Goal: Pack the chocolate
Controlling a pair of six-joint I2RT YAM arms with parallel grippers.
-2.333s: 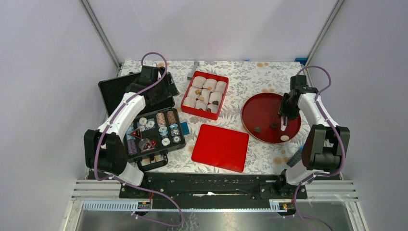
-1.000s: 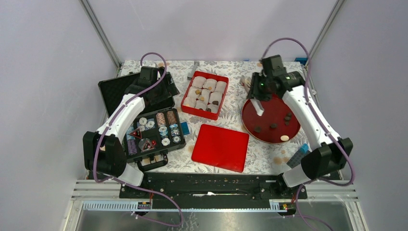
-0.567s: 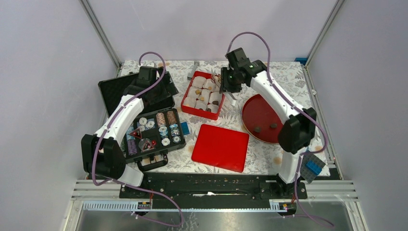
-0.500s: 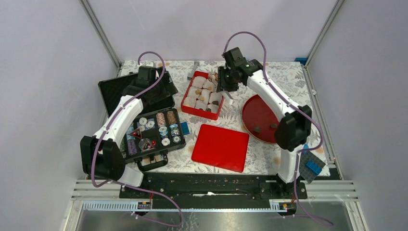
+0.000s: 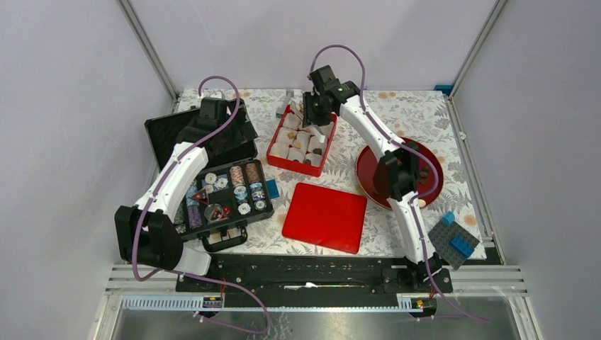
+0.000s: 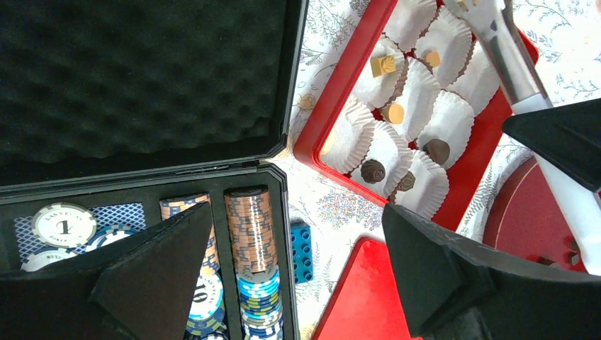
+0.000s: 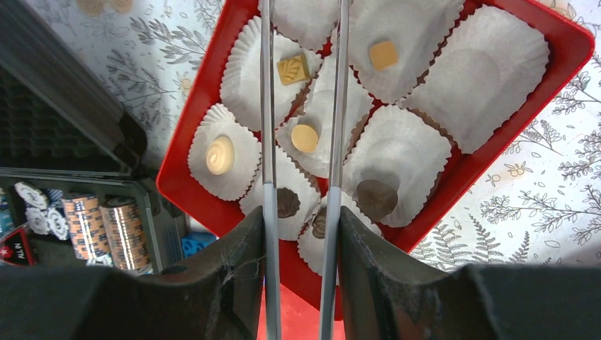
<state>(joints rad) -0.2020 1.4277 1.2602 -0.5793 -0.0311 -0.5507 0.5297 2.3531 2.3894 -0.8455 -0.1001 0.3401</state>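
the right gripper (image 7: pixel 303 14) has been swung from the round red plate (image 5: pixel 434 190) on the right, where it was lowered among the loose pieces a couple of seconds ago, across to the red box (image 7: pixel 200 106) at the far middle of the table. its arm is now stretched far and left, with the long thin tongs it grips held over the box. a gap is seen between the two sides of the tongs, but their tips are cut off by the top of the wrist view, so it cannot be told whether a piece is gripped.

seven pieces of chocolate (image 7: pixel 305 137) are already seated in the white paper cups (image 7: pixel 482 71). several cups are unfilled. at least two pieces (image 5: pixel 419 203) are left on the plate, and others may be hidden behind the arm.

a delivery to an unfilled cup is judged to be under way, and the packing is only partly done. the red lid (image 5: pixel 324 216) lies near the box, not yet fitted.

the left gripper (image 6: pixel 296 212) has hardly been moved. it hangs over the open black case (image 5: pixel 227 191), jaws spread wide and holding nothing.
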